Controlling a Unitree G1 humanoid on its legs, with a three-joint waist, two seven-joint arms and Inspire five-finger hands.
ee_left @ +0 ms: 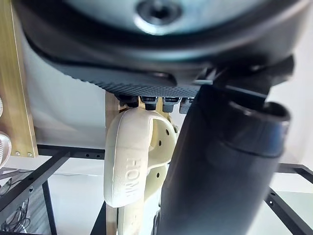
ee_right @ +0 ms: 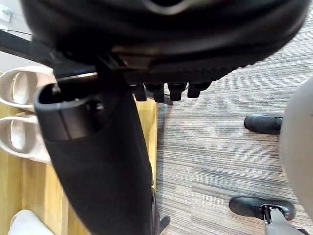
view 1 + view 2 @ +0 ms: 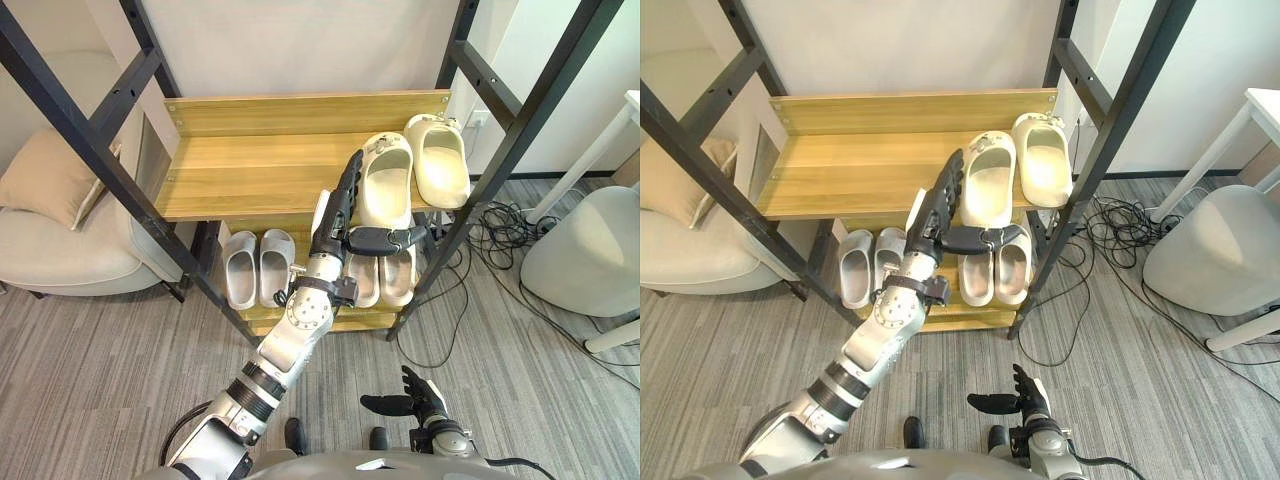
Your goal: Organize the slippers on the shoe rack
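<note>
Laid the left hand [image 3: 331, 232], fingers straight and thumb spread, along the cream slipper [image 3: 388, 185] at the right front edge of the top shelf [image 3: 250, 172]. Judged it light, soft foam, slightly springy; best pinched across strap or heel rim. Hung the right hand [image 3: 420, 396] low, fingers relaxed.

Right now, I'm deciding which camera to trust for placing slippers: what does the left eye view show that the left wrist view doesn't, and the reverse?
The left eye view adds the pale grey slipper pair on the lower shelf, the beige armchair, and the open right hand down low. The left wrist view adds a close look at the fingertips, right at the cream rubber slipper's edge. Both show the open left hand, that slipper, and the wooden shoe rack with its black metal frame.
</note>
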